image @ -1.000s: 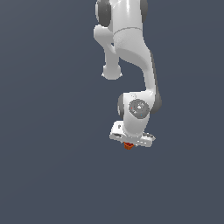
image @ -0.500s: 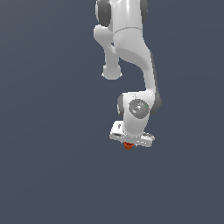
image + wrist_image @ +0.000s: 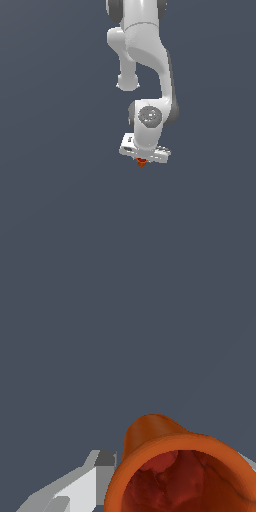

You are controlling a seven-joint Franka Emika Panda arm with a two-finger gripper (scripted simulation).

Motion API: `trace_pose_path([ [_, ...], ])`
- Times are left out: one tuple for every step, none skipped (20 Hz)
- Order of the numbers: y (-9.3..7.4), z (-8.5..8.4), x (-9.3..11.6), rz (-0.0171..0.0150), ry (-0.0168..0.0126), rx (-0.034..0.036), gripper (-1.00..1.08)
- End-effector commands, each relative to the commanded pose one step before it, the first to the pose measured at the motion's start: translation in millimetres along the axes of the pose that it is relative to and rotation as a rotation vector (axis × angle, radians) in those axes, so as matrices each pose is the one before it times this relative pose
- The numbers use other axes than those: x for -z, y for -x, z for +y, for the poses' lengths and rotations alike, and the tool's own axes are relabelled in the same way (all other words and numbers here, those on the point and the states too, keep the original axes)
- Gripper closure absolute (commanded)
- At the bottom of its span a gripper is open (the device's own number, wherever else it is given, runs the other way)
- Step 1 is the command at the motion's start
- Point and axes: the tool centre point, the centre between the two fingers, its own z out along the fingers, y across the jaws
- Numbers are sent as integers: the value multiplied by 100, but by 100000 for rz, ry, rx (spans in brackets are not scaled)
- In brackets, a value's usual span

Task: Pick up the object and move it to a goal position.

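Note:
The object (image 3: 141, 161), a tiny orange-red cup, peeks out just beneath the white hand of the arm in the exterior view. My gripper (image 3: 142, 160) is shut on it, and the hand covers most of it there. In the wrist view the object (image 3: 175, 471) fills the near corner, its darker hollow mouth turned toward the camera. One grey-white finger (image 3: 92, 478) presses against its side. The opposite finger is mostly hidden behind the cup's rim.
The white arm (image 3: 147, 65) reaches down from the top of the exterior view. Around it there is only a plain dark grey-blue background (image 3: 50, 175), with no other objects or edges in sight.
The hand with the object has shifted slightly up and toward the exterior view's left. The grip is unchanged.

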Motion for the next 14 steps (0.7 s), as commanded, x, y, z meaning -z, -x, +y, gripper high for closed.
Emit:
trace_pose_path([
  [316, 1431, 922, 171, -33, -93, 108],
  [186, 686, 414, 0, 0, 0, 108],
  [202, 749, 452, 0, 0, 0, 108],
  [219, 814, 492, 0, 0, 0, 108],
  [235, 882, 534, 0, 0, 0, 108],
  [244, 977, 563, -37, -48, -33, 108],
  [264, 1005, 610, 0, 0, 0, 108],
  [261, 1000, 609, 0, 0, 0, 108],
  [256, 992, 605, 0, 0, 0, 108],
  [250, 983, 600, 0, 0, 0, 108],
  [241, 990, 600, -3, -66, -20, 108],
  [237, 953, 585, 0, 0, 0, 108],
  [229, 932, 573, 0, 0, 0, 108],
  [220, 909, 560, 0, 0, 0, 108],
])
